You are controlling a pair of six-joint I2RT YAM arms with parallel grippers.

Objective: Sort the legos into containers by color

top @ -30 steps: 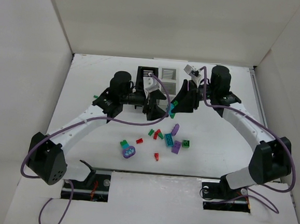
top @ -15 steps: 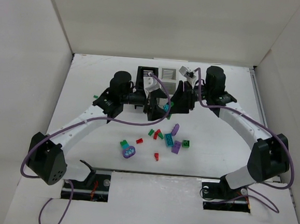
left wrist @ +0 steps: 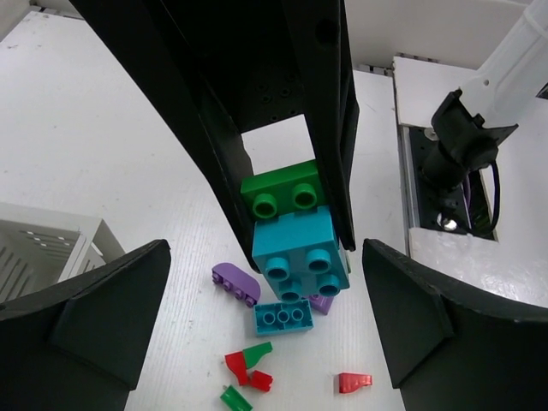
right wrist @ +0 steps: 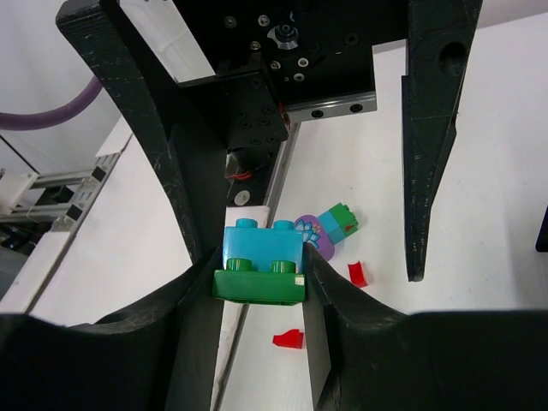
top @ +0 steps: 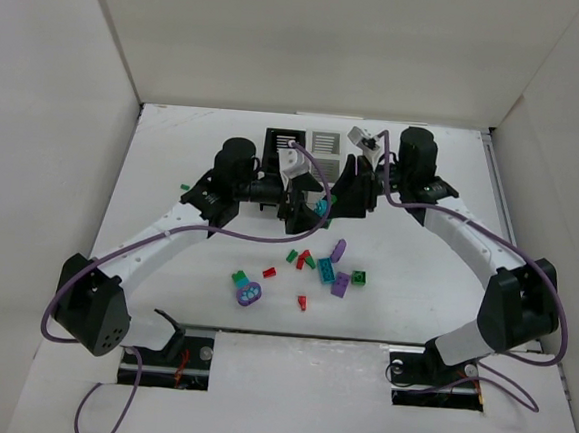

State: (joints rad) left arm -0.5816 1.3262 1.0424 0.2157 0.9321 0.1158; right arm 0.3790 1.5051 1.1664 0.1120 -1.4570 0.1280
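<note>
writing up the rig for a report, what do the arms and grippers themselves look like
Left arm and right arm match: white links, chunky black joints and bases, a purple cable looping along each. Left gripper and right gripper are matte black with long tapered fingers. No markings visible.

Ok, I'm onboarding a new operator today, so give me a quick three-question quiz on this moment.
1. True or false: the left arm's jaws are shut on a red brick.
2. The joined piece between the two arms is: A) red and purple B) teal and green C) all purple.
3. Fill in: that piece is gripped by the ____ arm's jaws.
Key: 1 false, they stand open; 2 B; 3 right, the right arm's jaws hold it.
</note>
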